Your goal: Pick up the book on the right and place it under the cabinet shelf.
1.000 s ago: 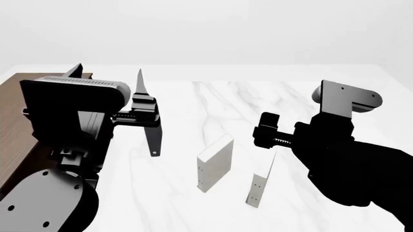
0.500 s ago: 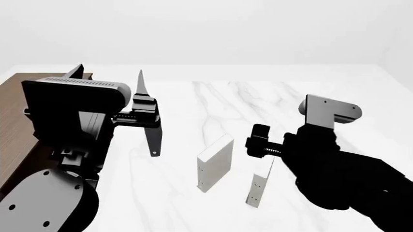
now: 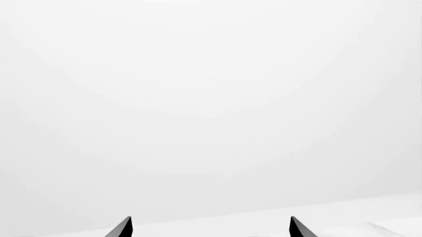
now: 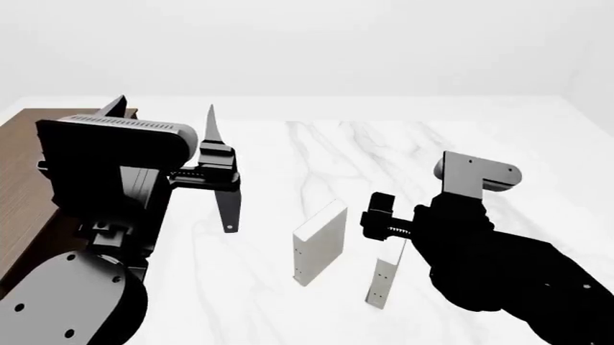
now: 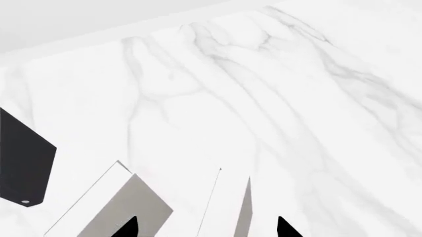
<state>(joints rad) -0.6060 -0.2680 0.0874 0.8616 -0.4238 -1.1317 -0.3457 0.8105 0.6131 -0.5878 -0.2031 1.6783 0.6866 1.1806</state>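
At the far left in the head view, the cabinet shelf (image 4: 21, 194) is showing a flat panel of dark brown wood grain, partly hidden behind the left arm. The left pincer (image 4: 218, 169) is hanging over the table (image 4: 346, 154), its thin black blades standing apart with nothing between them; in the left wrist view only the two pointed tips of that pincer (image 3: 209, 228) are showing against blank white. The table is lying smooth and white with grey marble veins. A black book (image 5: 23, 158) is showing as a flat dark slab in the right wrist view. A second pale book (image 4: 318, 242) is standing upright near the middle, thick and boxy. Just to its right the book (image 4: 389, 272) is standing upright, slim and off-white, with the right pincer (image 5: 205, 227) hanging spread apart above it, not yet gripping it.
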